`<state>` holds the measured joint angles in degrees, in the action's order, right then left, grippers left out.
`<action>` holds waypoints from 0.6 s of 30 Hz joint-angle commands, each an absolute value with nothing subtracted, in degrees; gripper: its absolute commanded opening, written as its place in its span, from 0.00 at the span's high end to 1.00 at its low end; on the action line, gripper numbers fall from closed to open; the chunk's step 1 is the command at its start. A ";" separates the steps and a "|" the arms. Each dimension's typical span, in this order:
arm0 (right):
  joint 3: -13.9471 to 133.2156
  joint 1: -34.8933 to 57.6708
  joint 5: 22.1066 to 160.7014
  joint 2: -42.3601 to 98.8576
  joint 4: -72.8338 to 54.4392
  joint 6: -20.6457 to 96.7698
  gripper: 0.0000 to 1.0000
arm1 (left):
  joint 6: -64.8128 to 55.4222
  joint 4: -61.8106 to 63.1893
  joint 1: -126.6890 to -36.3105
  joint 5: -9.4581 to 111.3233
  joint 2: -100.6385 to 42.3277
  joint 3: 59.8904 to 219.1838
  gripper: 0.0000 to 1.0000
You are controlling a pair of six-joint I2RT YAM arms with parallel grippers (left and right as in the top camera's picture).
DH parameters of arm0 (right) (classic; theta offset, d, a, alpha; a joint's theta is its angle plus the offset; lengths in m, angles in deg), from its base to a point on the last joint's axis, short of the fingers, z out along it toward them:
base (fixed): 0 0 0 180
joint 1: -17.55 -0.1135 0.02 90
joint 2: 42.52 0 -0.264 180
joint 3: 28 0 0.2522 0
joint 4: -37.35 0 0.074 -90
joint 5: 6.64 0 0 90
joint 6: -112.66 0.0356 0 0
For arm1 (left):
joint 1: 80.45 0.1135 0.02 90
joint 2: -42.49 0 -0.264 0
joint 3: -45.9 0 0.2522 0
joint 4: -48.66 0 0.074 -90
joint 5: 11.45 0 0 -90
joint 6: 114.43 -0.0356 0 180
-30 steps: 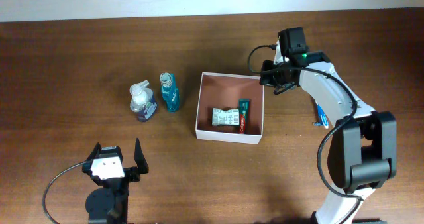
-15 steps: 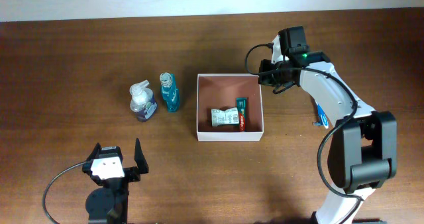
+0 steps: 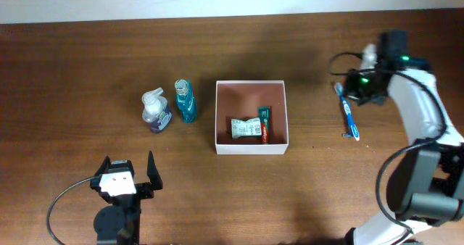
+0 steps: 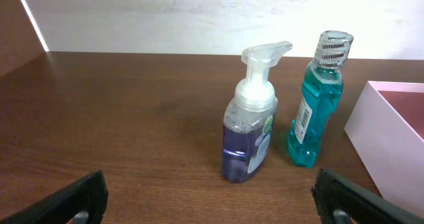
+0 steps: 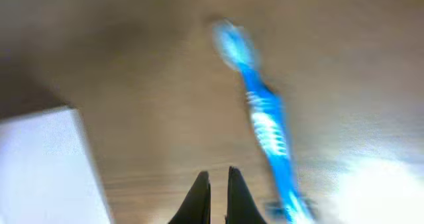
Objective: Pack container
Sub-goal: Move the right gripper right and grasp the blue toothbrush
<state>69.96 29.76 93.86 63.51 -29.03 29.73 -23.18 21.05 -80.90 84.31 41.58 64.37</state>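
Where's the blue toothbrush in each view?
Overhead: the toothbrush lies right of the container, apart from it.
Left wrist: not in it; only the soap bottle, the mouthwash bottle and a container wall show.
Right wrist: blurred, the toothbrush runs from upper centre to lower right.
Shared landmark: the container, at centre overhead, at the right edge in left wrist, and at lower left in right wrist.

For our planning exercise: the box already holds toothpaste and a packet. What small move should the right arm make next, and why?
Probably open the right hand and lower it over the blue toothbrush. It is shut and empty beside the toothbrush, which lies on the table outside the container.
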 commanded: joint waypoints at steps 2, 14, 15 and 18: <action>70.51 33.15 89.93 62.84 -31.76 21.45 0.96 | -24.07 21.40 -80.59 83.28 41.83 63.87 0.01; 70.29 33.65 86.43 63.51 -32.53 16.86 0.67 | -24.07 21.40 -80.59 83.28 41.83 63.87 0.01; 70.29 33.65 86.45 63.76 -32.86 16.88 0.66 | -24.07 21.40 -80.59 83.28 41.83 63.87 0.01; 69.98 33.65 86.52 64.76 -33.67 16.90 0.61 | -24.07 21.40 -80.59 83.28 41.83 63.87 0.01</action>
<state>69.96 33.61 87.26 63.60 -33.01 17.69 -23.20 21.05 -80.90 84.31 41.58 64.37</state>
